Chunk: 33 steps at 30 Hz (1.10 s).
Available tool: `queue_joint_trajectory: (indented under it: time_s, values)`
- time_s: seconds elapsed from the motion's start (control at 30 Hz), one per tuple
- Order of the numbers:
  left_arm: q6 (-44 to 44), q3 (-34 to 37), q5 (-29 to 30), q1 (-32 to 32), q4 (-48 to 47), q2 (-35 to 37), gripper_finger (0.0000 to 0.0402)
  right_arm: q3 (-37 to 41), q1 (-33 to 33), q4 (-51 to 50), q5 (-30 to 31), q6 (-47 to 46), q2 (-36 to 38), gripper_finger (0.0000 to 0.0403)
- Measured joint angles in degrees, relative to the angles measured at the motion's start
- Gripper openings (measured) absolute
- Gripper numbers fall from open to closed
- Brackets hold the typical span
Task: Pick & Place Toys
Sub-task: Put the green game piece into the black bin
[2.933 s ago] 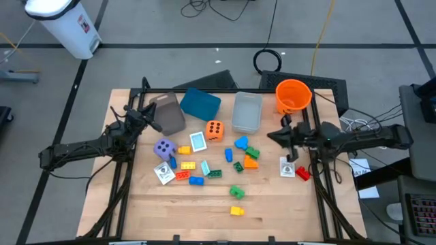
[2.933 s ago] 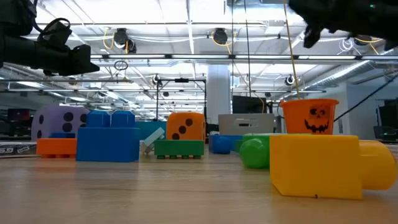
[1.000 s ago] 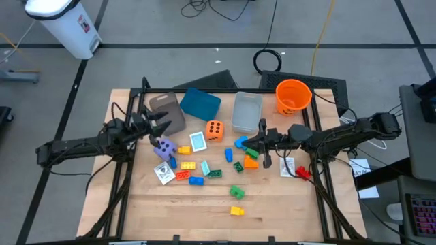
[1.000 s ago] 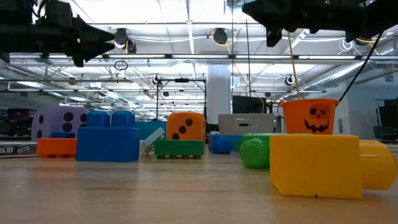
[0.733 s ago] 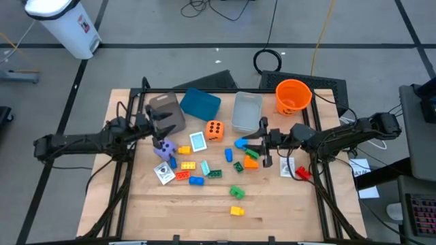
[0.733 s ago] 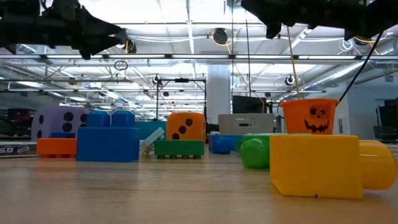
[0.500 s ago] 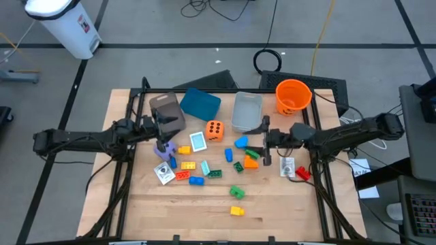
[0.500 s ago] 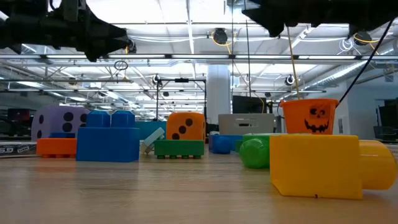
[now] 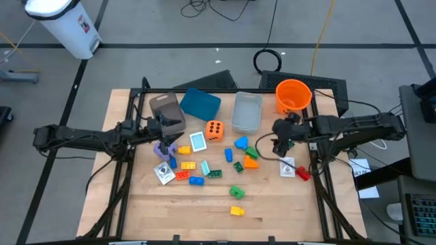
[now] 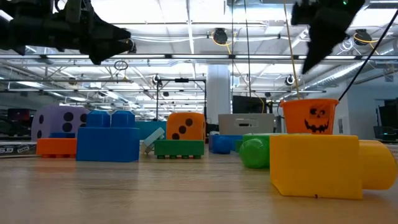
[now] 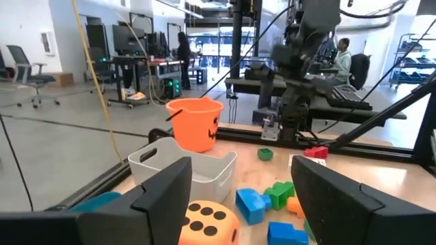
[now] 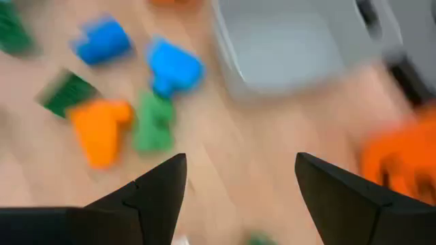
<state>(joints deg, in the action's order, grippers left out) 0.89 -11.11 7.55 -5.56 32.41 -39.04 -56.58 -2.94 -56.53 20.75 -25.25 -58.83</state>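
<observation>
**Both grippers empty, toys spread across the table**

The left gripper point(image 9: 165, 132) hangs high above the purple die point(image 9: 163, 148), jaws apart with nothing between them; its wrist view looks clean through the gap to the orange die point(image 11: 208, 223), so it grips nothing; the spread fits a drop onto the purple die, though that is only a guess. Over at three o'clock the right gripper point(image 9: 280, 141) hovers off the wood, jaws also apart and empty, pointing down at bare table beside the brick cluster; the orange brick point(image 12: 99, 131) and the blue brick point(image 12: 174, 67) show in its wrist view, untouched.

The toys lie mostly in the middle: the orange die with a card point(image 9: 197, 141) just beside it; red, yellow, blue and green bricks strung out towards six o'clock, the yellow brick point(image 9: 236, 211) lowest and alone; a red brick point(image 9: 302, 175) and a second card point(image 9: 287, 167) sit near the right rail. The grey bin point(image 9: 246, 112) at twelve o'clock shows nothing inside; sorting looks barely begun.
</observation>
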Motion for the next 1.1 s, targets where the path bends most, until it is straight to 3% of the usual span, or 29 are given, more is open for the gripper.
queue_joint_trajectory:
  time_s: [0.17, 0.4, 0.7, 1.1]
  values:
    - [-1.99, 0.0, 0.5, -0.03, 1.43, -1.59, 0.0261, 4.2, 0.65, -7.0, -0.02, -14.55, 0.0, 0.0256]
    - [-2.04, 0.02, 0.52, -0.03, 1.73, -3.13, 0.0259, 13.27, 3.43, -5.92, -0.94, -21.66, -0.02, 0.0254]
    - [-1.75, 0.02, 0.52, -0.03, 1.76, -3.09, 0.0261, 19.61, 11.0, -2.1, -10.05, -18.8, -0.02, 0.0253]
    - [-0.75, 0.02, 0.5, -0.03, 1.72, -3.06, 0.026, 23.75, 17.23, 2.75, -12.63, -12.89, 0.0, 0.0253]
